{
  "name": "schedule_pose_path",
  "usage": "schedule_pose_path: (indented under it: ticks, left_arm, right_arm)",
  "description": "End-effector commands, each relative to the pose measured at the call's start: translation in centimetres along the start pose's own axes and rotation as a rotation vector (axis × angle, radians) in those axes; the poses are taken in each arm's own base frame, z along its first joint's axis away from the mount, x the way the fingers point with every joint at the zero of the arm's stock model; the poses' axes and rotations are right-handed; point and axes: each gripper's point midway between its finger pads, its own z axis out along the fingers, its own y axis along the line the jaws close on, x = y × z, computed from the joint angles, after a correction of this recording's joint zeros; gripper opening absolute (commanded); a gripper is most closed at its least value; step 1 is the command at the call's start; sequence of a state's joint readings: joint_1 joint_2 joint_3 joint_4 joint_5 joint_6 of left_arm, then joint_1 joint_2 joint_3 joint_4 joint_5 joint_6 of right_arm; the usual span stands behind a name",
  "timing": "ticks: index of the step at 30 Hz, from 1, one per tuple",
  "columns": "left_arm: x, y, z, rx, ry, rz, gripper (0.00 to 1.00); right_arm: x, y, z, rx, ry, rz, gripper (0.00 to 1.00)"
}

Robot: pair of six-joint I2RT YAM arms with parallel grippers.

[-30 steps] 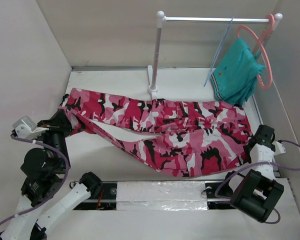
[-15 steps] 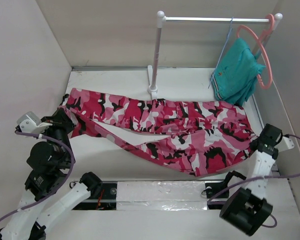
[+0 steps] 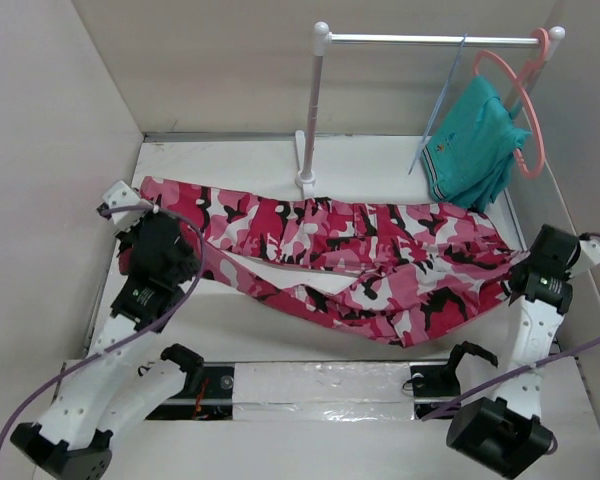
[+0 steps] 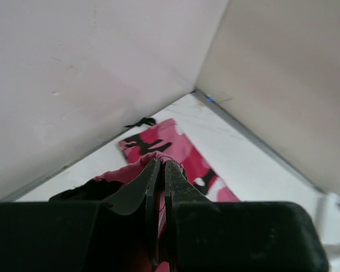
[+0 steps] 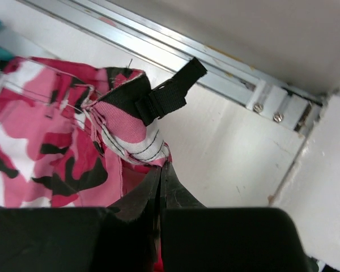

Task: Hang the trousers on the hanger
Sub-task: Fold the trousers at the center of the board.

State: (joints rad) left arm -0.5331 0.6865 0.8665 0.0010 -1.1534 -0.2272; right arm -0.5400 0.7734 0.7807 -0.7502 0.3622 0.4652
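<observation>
The trousers (image 3: 350, 265) are seen stretched across the table (image 3: 380, 160) between the two arms, pinched at both ends. The left gripper (image 4: 161, 165) is closed tight on a fold of pink cloth at the leg end by the left wall. The right gripper (image 5: 160, 170) is clamped on the waistband edge just below a black strap (image 5: 164, 93). The hanger (image 3: 440, 100) is hung on the rail (image 3: 430, 39) at the back right, well apart from both grippers, its lower part hidden behind a teal garment (image 3: 475, 150). From above, both grips are covered by the arms. Since a second ago the right jaws have been shut and the left arm swung toward the back.
</observation>
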Motion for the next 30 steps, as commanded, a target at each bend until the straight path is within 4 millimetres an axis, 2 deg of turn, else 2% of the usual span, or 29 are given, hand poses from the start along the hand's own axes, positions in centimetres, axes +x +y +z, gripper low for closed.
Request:
schedule_pose_path:
  ticks: [1, 2, 3, 4, 5, 6, 7, 8, 9, 10, 12, 14, 15, 16, 17, 18, 20, 21, 23, 24, 26, 27, 30]
  left_arm:
    - [1.7, 0.5, 2.1, -0.08, 0.0, 0.003, 0.0]
    - [2.8, 1.3, 3.0, -0.123, 0.015, 0.035, 0.0]
    - [4.5, 1.4, 4.1, -0.151, 0.053, 0.086, 0.0]
    - [4.2, 1.4, 4.9, -0.174, 0.065, 0.025, 0.0]
    - [4.7, 1.6, 5.4, -0.181, 0.101, 0.035, 0.0]
    - [4.9, 2.6, 6.7, -0.234, 0.108, 0.037, 0.0]
    - [4.3, 2.5, 7.4, -0.247, 0.104, 0.019, 0.0]
    - [4.6, 2.8, 8.0, -0.269, 0.12, 0.016, 0.0]
    - [5.5, 3.7, 9.2, -0.324, 0.142, 0.04, 0.0]
    - [4.9, 3.8, 9.8, -0.346, 0.136, 0.024, 0.0]
    - [6.3, 4.0, 11.1, -0.381, 0.168, 0.045, 0.0]
    - [6.0, 4.6, 12.3, -0.41, 0.174, 0.036, 0.0]
    - [6.1, 4.3, 12.6, -0.411, 0.178, 0.036, 0.0]
    - [6.5, 4.3, 13.4, -0.428, 0.18, 0.049, 0.0]
    - [6.4, 4.3, 13.8, -0.438, 0.172, 0.062, 0.0]
    - [7.2, 4.2, 14.4, -0.452, 0.184, 0.088, 0.0]
    - [6.4, 4.3, 15.5, -0.476, 0.173, 0.076, 0.0]
    - [7.1, 4.3, 15.9, -0.491, 0.189, 0.096, 0.0]
    - [6.4, 3.4, 16.8, -0.48, 0.174, 0.094, 0.0]
    - [6.1, 2.9, 17.4, -0.473, 0.161, 0.086, 0.0]
    - [6.1, 2.3, 18.6, -0.472, 0.147, 0.105, 0.0]
    - [6.9, 2.2, 19.2, -0.482, 0.157, 0.122, 0.0]
    - [6.0, 1.9, 20.9, -0.492, 0.123, 0.092, 0.0]
  right_arm:
    - [-5.0, 1.6, -1.3, -0.033, -0.149, -0.005, 0.0]
    - [-5.7, 2.6, -1.2, -0.067, -0.169, 0.001, 0.0]
    - [-5.4, 3.6, -0.4, -0.089, -0.14, -0.005, 0.0]
    - [-5.6, 4.1, -0.1, -0.101, -0.134, -0.006, 0.0]
    - [-6.4, 4.9, 0.1, -0.118, -0.145, -0.001, 0.0]
    - [-6.1, 5.5, 1.0, -0.123, -0.112, -0.013, 0.0]
    - [-6.2, 6.1, 1.5, -0.132, -0.103, -0.017, 0.0]
    - [-6.4, 6.6, 1.8, -0.143, -0.098, -0.018, 0.0]
    - [-6.6, 7.7, 1.8, -0.178, -0.088, -0.016, 0.0]
    - [-6.2, 8.6, 2.6, -0.189, -0.065, -0.022, 0.0]
    - [-6.9, 10.7, 2.9, -0.238, -0.08, -0.013, 0.0]
    - [-6.8, 12.0, 3.8, -0.245, -0.062, -0.027, 0.0]
    - [-7.1, 12.3, 4.1, -0.231, -0.064, -0.033, 0.0]
    - [-7.7, 13.5, 3.8, -0.246, -0.072, -0.042, 0.0]
    - [-7.5, 14.3, 4.4, -0.248, -0.066, -0.052, 0.0]
    - [-7.6, 14.8, 4.5, -0.247, -0.072, -0.054, 0.0]
    - [-8.3, 16.2, 4.7, -0.27, -0.105, -0.047, 0.0]
    - [-7.9, 16.8, 5.2, -0.272, -0.096, -0.057, 0.0]
    - [-8.4, 17.7, 5.5, -0.282, -0.108, -0.056, 0.0]
    - [-8.0, 18.3, 6.2, -0.281, -0.097, -0.076, 0.0]
    - [-8.7, 19.0, 6.7, -0.276, -0.104, -0.078, 0.0]
    - [-8.2, 19.4, 7.5, -0.267, -0.084, -0.09, 0.0]
    - [-8.1, 19.8, 8.2, -0.258, -0.074, -0.093, 0.0]
